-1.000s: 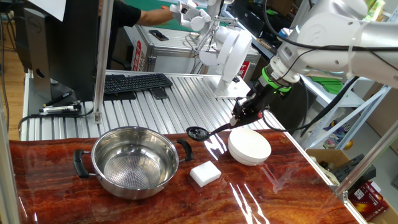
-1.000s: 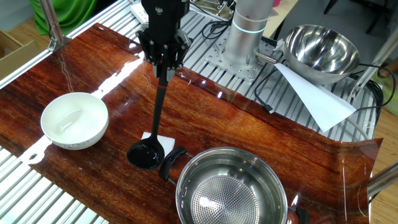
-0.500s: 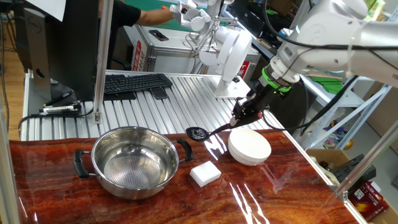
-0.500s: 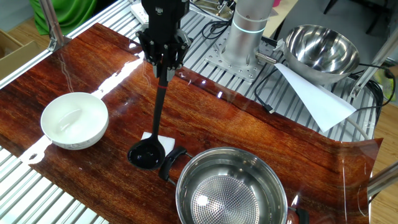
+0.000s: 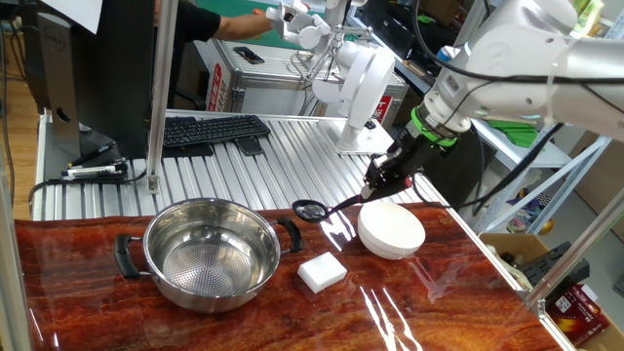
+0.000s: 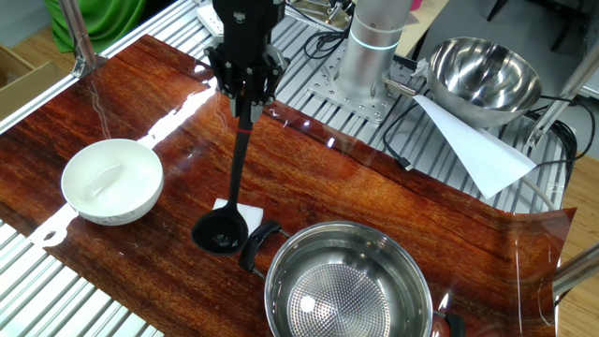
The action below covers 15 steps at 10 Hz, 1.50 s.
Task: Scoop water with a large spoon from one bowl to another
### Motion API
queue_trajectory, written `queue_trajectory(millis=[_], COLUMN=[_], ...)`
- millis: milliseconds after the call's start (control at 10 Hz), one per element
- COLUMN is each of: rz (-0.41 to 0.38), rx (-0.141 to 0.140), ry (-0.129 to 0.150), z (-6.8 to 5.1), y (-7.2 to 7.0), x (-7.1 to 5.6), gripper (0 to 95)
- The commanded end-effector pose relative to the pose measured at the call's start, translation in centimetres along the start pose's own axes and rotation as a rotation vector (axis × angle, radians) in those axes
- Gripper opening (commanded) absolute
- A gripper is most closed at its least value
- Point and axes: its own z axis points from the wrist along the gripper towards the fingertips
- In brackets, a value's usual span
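A black ladle [image 6: 222, 231] is held by its thin handle in the gripper [image 6: 247, 96] of a single robot arm, the jaws closed on the handle's upper end. The ladle's round cup hangs low over the glossy red-brown table [image 6: 131, 103], just beside the near black handle of the wide steel pot [image 6: 348, 285] and not inside it. The white bowl [image 6: 111, 181] sits well apart from the pot on the other side of the ladle; in the other fixed view the bowl [image 5: 391, 229] is seen directly below the gripper [image 5: 378, 181]. A white rectangular block [image 5: 322, 272] lies on the table between pot and bowl, partly hidden behind the handle in one view. Whether the cup carries water cannot be told from either view, and the pot's patterned base shows clearly, so its water level is uncertain as well. The step in hand is judged to be the carry between the two vessels, probably on the way to the bowl for the pour. Next, the cup would need to be brought over the white bowl, then tipped to pour.
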Motion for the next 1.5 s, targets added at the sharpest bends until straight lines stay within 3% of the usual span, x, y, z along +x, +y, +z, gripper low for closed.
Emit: queue_trajectory(millis=[100, 400, 900, 1200, 1500], rz=[0.014, 0.041, 0.096, 0.152, 0.208], rx=[-0.002, -0.002, 0.047, 0.093, 0.1], ry=[-0.003, -0.006, -0.007, -0.002, -0.005], z=[-0.01, -0.01, -0.01, -0.01, -0.01], y=[0.0, 0.0, 0.0, 0.0, 0.0], x=[0.13, 0.13, 0.13, 0.13, 0.13], gripper=[0.0, 0.0, 0.0, 0.0, 0.0])
